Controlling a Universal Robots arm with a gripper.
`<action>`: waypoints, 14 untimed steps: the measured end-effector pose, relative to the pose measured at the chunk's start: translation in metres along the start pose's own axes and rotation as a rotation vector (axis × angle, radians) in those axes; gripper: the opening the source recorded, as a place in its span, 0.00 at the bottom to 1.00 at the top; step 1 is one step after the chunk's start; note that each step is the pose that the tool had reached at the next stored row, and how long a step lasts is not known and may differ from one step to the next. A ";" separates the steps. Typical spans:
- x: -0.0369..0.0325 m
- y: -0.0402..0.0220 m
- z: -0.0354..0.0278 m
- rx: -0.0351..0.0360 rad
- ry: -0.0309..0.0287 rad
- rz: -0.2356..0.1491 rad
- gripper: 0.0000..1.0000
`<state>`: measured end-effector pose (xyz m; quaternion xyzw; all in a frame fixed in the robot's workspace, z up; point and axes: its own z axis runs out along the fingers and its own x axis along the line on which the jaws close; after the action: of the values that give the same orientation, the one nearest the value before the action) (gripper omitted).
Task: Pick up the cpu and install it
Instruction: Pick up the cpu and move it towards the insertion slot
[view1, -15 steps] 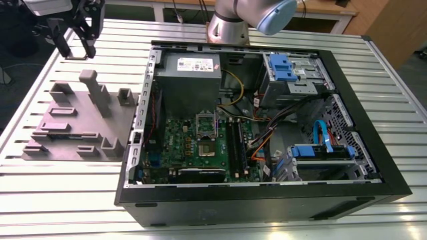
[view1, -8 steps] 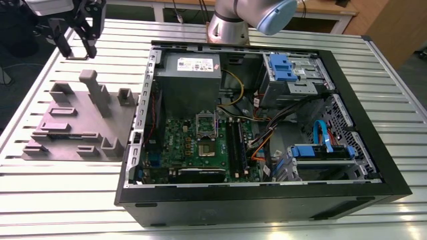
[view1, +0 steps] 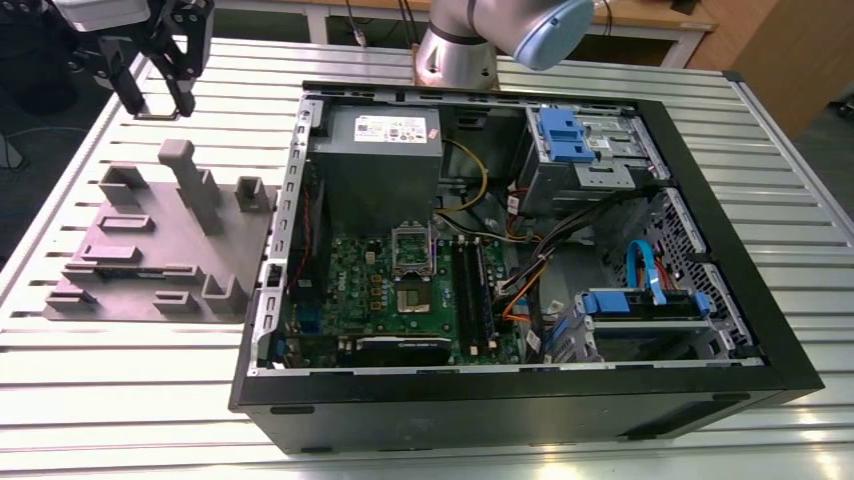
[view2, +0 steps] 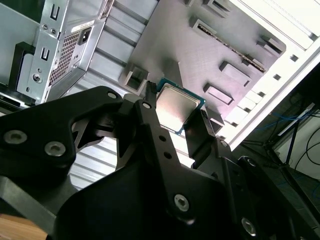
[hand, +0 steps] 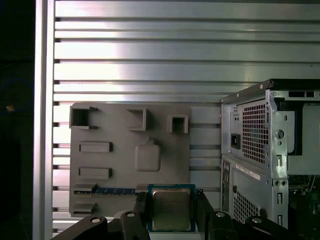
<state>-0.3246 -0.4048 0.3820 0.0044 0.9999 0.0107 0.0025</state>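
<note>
The cpu (hand: 171, 207), a small square chip with a silvery metal top and a green edge, is held between my gripper's two black fingers in both wrist views. My gripper (hand: 171, 212) is shut on its two opposite sides. In the second wrist view the cpu (view2: 177, 106) hangs in my gripper (view2: 175, 111) above the grey block (view2: 200, 45). In the exterior view my gripper (view1: 158, 100) hovers high at the far left, above and behind the grey block (view1: 160, 250). The green board (view1: 400, 290) with its metal socket frame (view1: 410, 262) lies inside the open computer case (view1: 534, 95).
The open case sits on a slatted metal table (view1: 120, 350), with a power supply (view1: 380, 150), blue drive bays (view1: 567, 135) and loose cables (view1: 534, 250) inside. The grey block carries several raised posts and slots. The arm's base (view1: 461, 50) stands behind the case.
</note>
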 end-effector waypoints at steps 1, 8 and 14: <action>-0.0001 0.0000 0.0000 0.0000 0.0000 0.000 0.47; -0.0007 0.0000 0.0000 0.0000 0.0000 0.000 0.47; -0.0019 0.0000 0.0000 0.0000 0.0000 0.000 0.47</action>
<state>-0.3227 -0.4047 0.3819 0.0044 0.9999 0.0107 0.0025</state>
